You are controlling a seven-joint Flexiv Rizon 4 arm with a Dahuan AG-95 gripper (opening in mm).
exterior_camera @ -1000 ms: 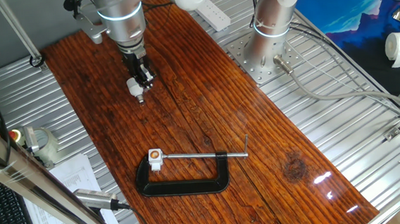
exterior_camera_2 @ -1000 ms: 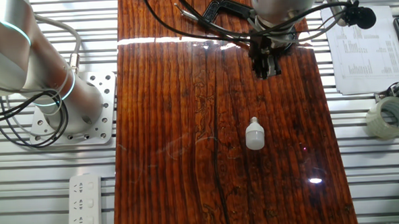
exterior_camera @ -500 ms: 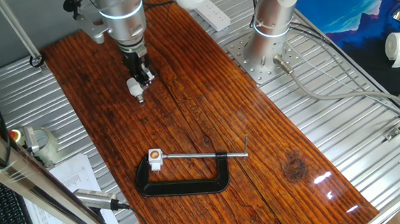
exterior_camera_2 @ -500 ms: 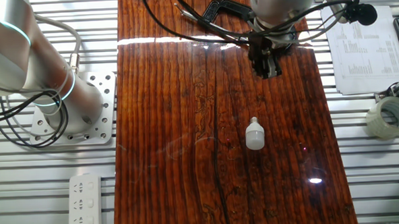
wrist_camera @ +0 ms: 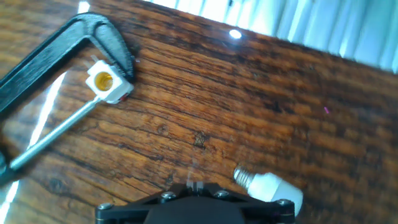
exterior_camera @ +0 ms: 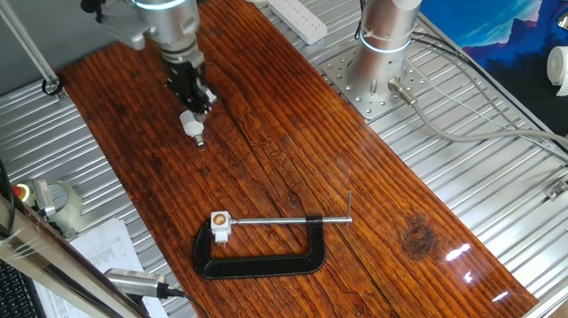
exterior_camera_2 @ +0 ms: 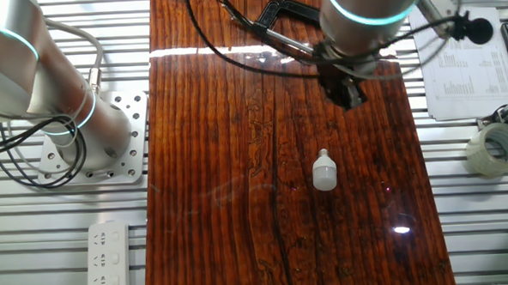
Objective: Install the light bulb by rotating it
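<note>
The light bulb [exterior_camera_2: 324, 171], small and white, lies on its side on the wooden table [exterior_camera_2: 222, 204]. It also shows in one fixed view [exterior_camera: 193, 124] and at the bottom right of the hand view [wrist_camera: 271, 187], metal base pointing left. My gripper [exterior_camera_2: 348, 95] hangs above the table, apart from the bulb; its fingertips stand close together with nothing between them [wrist_camera: 194, 185]. In one fixed view the gripper [exterior_camera: 194, 101] is just above and behind the bulb. The white socket block [exterior_camera: 219, 224] with a copper hole sits in the black C-clamp [exterior_camera: 261, 259], also seen in the hand view [wrist_camera: 106, 81].
The C-clamp's screw rod [exterior_camera: 288, 221] runs right from the socket. A second arm's base [exterior_camera: 378, 67] is bolted beside the table. A power strip [exterior_camera_2: 109, 260], papers [exterior_camera_2: 465, 60] and a tape roll [exterior_camera_2: 495, 149] lie off the wood.
My arm has shifted and lifted a little. The bulb and the clamp have not moved.
</note>
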